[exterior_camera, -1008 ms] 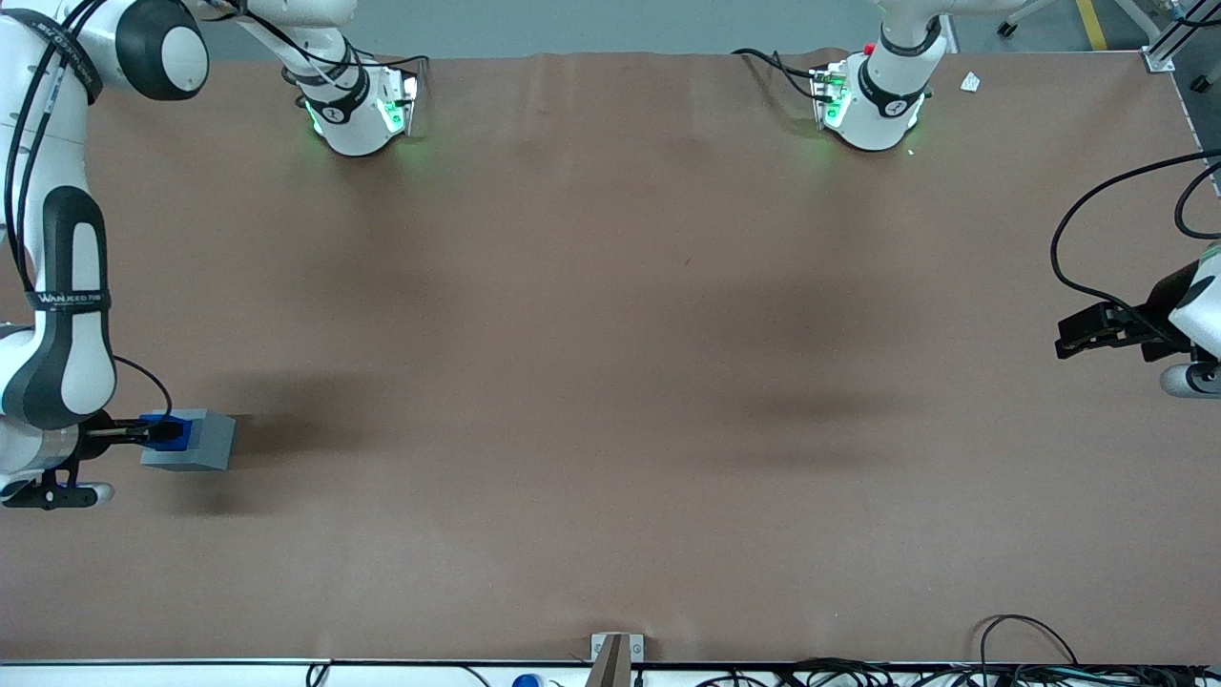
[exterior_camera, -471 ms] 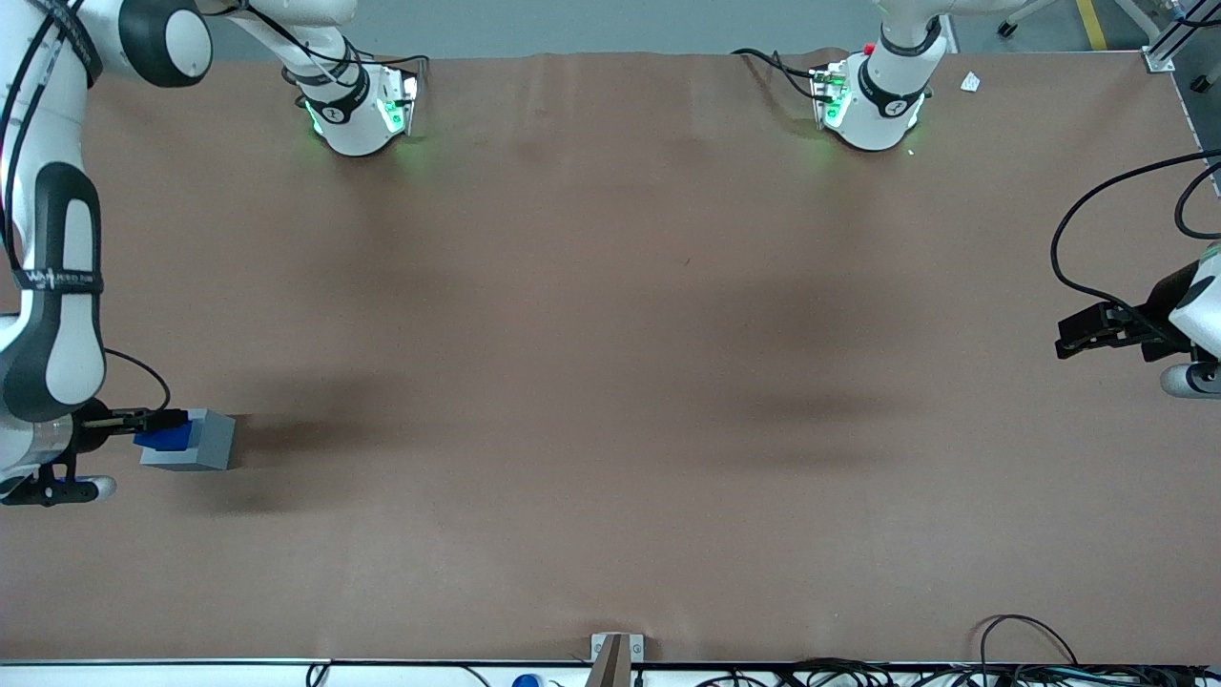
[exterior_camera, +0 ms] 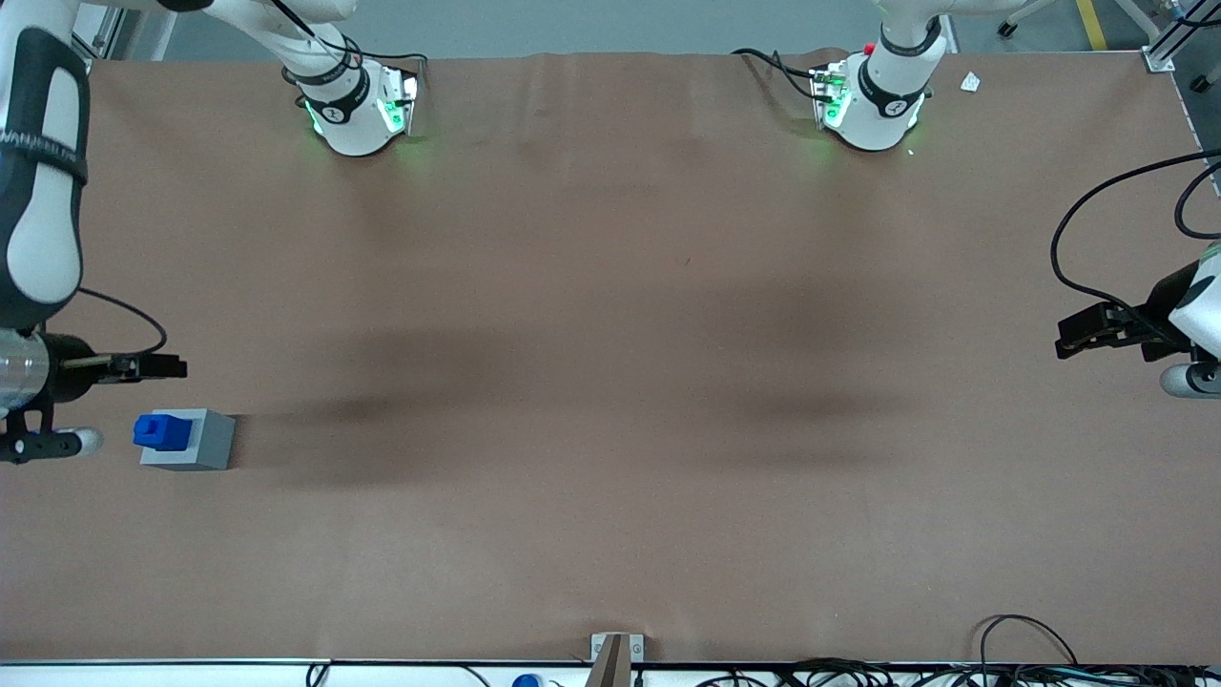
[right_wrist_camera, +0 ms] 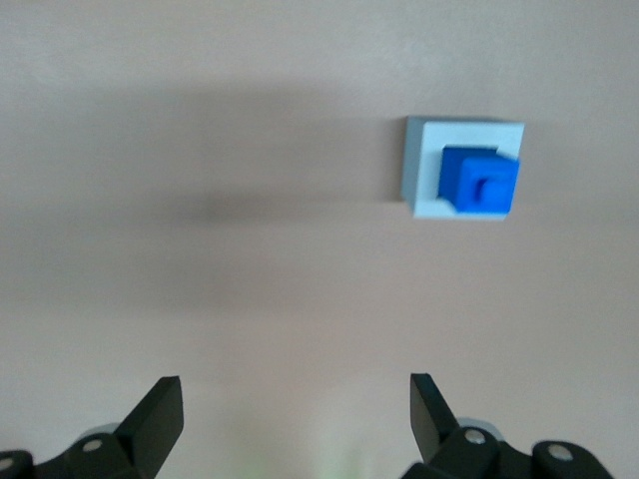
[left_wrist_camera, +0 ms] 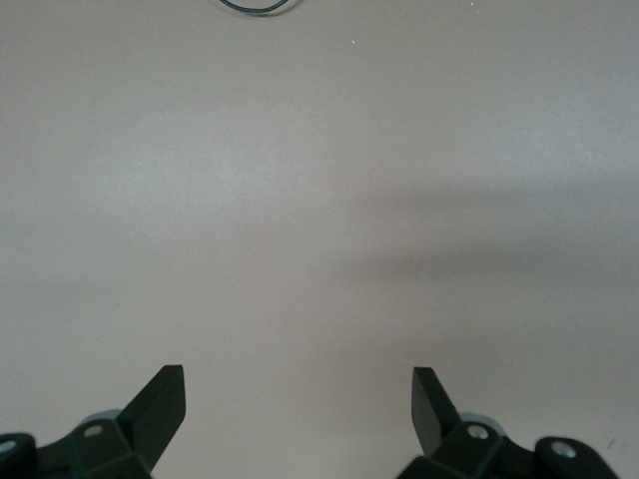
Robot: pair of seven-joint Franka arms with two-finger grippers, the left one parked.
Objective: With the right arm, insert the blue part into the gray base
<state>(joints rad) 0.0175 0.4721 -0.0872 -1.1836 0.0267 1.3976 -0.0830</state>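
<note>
The blue part [exterior_camera: 160,431] sits on the gray base [exterior_camera: 196,442] at the working arm's end of the table, within the base's edges. In the right wrist view the blue part [right_wrist_camera: 480,184] rests on the gray base [right_wrist_camera: 427,168], shifted toward one edge, its small stub facing up. My right gripper [exterior_camera: 172,365] is open and empty, raised above the table, clear of the two parts and farther from the front camera than they are. Its fingertips [right_wrist_camera: 160,411] stand wide apart over bare brown table.
The brown table cover [exterior_camera: 610,363] spreads wide around the parts. Two arm bases [exterior_camera: 358,105] with green lights stand along the table's edge farthest from the front camera. Cables [exterior_camera: 1030,649] lie at the near edge toward the parked arm's end.
My gripper has let go of the blue part, opened, and risen away from the base. The blue part stays on the gray base.
</note>
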